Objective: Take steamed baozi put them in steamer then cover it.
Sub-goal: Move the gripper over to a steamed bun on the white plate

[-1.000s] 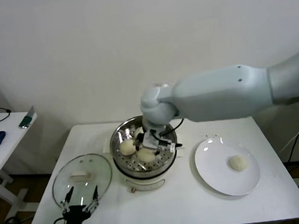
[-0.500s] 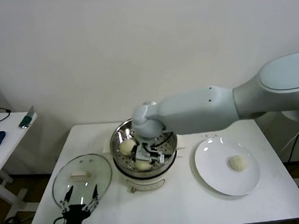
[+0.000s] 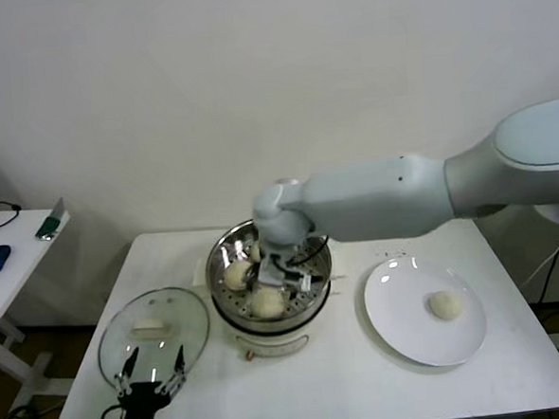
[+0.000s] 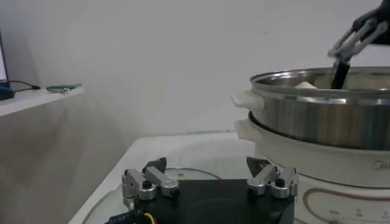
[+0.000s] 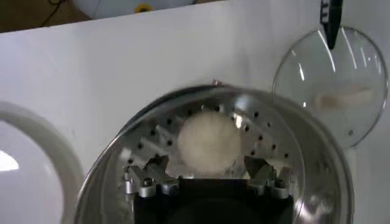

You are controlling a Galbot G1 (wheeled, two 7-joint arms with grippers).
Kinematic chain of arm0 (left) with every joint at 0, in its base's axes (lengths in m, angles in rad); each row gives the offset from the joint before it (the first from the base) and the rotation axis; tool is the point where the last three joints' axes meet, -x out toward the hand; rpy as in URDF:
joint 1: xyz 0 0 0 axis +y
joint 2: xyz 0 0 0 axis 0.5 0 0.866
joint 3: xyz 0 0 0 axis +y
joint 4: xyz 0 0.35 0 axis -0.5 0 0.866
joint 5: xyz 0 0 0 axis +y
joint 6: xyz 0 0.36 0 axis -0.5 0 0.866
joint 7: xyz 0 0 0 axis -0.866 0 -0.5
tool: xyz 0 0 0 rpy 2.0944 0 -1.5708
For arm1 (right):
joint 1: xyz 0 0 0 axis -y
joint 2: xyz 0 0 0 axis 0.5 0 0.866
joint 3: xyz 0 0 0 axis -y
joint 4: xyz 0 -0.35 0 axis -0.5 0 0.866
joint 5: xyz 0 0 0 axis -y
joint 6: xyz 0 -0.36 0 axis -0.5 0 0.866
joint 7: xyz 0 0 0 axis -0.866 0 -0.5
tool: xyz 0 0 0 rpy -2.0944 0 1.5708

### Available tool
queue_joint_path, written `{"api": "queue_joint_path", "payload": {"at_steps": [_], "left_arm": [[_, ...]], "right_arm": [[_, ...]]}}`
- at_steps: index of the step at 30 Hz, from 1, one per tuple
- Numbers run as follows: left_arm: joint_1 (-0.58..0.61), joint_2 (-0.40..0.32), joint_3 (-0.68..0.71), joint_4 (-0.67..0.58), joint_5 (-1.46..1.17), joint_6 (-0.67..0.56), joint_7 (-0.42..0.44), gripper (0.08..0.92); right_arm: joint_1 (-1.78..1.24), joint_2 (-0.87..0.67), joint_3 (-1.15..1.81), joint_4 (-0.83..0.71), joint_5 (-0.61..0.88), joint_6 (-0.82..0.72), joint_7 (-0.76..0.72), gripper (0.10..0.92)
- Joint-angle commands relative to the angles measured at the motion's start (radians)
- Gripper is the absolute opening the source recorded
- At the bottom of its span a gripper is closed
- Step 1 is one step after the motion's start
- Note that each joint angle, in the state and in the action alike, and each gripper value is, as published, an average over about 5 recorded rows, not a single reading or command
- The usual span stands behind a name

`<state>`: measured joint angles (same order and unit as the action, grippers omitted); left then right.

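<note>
The steamer (image 3: 272, 316) stands mid-table. Three steamed baozi show on its tray, one at the left (image 3: 237, 274), one at the front and one at the back, partly hidden by my right gripper. My right gripper (image 3: 281, 272) hangs open inside the pot just above them. In the right wrist view it (image 5: 207, 167) is open, with a baozi (image 5: 208, 141) lying free on the perforated tray just past its fingertips. One more baozi (image 3: 445, 305) lies on the white plate (image 3: 401, 330). The cover (image 3: 177, 315) lies flat left of the steamer. My left gripper (image 3: 150, 371) waits open at the cover's near edge.
A side table (image 3: 7, 259) with a mouse and small items stands at the far left. The wall rises close behind the steamer. In the left wrist view the steamer (image 4: 323, 119) stands close ahead and the cover (image 4: 183, 173) lies under my left gripper (image 4: 207, 170).
My right gripper dipped towards the front of the steamer tray, then rose a little and back. A baozi now lies free on the tray below it. The left arm has not moved.
</note>
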<state>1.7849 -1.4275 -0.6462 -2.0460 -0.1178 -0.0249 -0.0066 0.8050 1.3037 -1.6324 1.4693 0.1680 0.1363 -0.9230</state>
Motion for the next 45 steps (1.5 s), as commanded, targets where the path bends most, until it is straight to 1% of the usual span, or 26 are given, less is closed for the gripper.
{"api": "queue_joint_path", "payload": {"at_steps": [1,4,8,11,13,18,22,28,38,45], "left_arm": [[-0.003,0.003,0.0,0.0,0.0,0.001,0.001,0.823],[-0.004,0.004,0.002,0.002,-0.004,-0.002,0.0,0.823],[-0.012,0.004,0.004,0.004,-0.007,-0.003,0.001,0.823],[-0.02,0.003,0.004,0.006,-0.006,0.0,0.002,0.823],[-0.021,0.003,0.003,0.006,-0.006,0.001,0.003,0.823],[-0.019,-0.001,0.003,0.015,-0.001,0.0,0.002,0.823],[-0.018,-0.005,0.003,0.021,0.003,-0.001,0.001,0.823],[-0.015,-0.008,0.004,0.027,0.009,-0.001,0.001,0.823],[-0.008,-0.007,0.005,0.027,0.016,-0.002,0.001,0.823],[-0.002,-0.005,0.005,0.026,0.017,-0.003,0.001,0.823]], "right_arm": [[0.198,-0.301,-0.1,-0.067,0.229,-0.039,-0.069,0.823],[0.219,-0.427,-0.159,-0.077,0.29,-0.105,-0.072,0.823],[0.173,-0.598,-0.195,-0.08,0.311,-0.203,-0.084,0.823],[0.086,-0.71,-0.169,-0.083,0.28,-0.27,-0.074,0.823],[0.007,-0.768,-0.12,-0.089,0.234,-0.296,-0.065,0.823],[-0.224,-0.847,0.051,-0.119,0.114,-0.304,-0.058,0.823],[-0.369,-0.862,0.153,-0.149,0.049,-0.303,-0.055,0.823],[-0.523,-0.841,0.282,-0.199,-0.002,-0.308,-0.05,0.823],[-0.624,-0.773,0.396,-0.267,-0.038,-0.311,-0.007,0.823],[-0.649,-0.73,0.431,-0.291,-0.02,-0.327,0.013,0.823]]}}
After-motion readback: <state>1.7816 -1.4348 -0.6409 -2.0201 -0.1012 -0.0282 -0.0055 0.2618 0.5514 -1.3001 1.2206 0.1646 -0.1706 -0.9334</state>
